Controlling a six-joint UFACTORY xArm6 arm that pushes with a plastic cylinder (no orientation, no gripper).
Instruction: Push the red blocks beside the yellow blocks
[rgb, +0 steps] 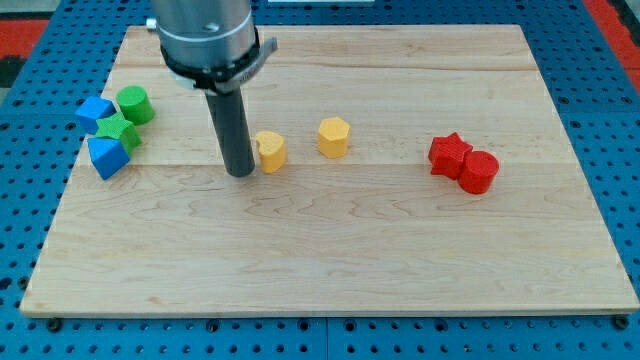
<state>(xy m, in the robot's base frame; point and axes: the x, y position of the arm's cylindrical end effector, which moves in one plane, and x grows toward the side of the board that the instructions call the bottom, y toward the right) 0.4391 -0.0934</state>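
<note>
My tip (240, 173) stood on the wooden board (330, 270) just at 9 o'clock of the yellow heart (269, 151), touching it or nearly so; the view did not let me decide which. There is no gripper here, only a plain rod, so nothing could open or close. The yellow hexagon (334, 137) lay near the heart, at about 2 o'clock from it. The red star (449, 153) and the red cylinder (479, 171) sat touching one another, well apart from the yellow ones, at 3 o'clock from the hexagon. In my judgement the main danger was my own position: any move toward 3 o'clock from here would push the heart into the hexagon and scatter the target pair. To reach the red blocks I would need to go around, probably by 6 o'clock, where the board was wide and free, and arrive on their far side at 3 o'clock. There the board edge was near but some room remained for the tip. A second risk was that the two reds, being pushed together, could rotate and separate, the cylinder slipping off the tip. The blue and green blocks (112, 128) were clustered near the edge at 9 o'clock, far from the work, and should not interfere.
</note>
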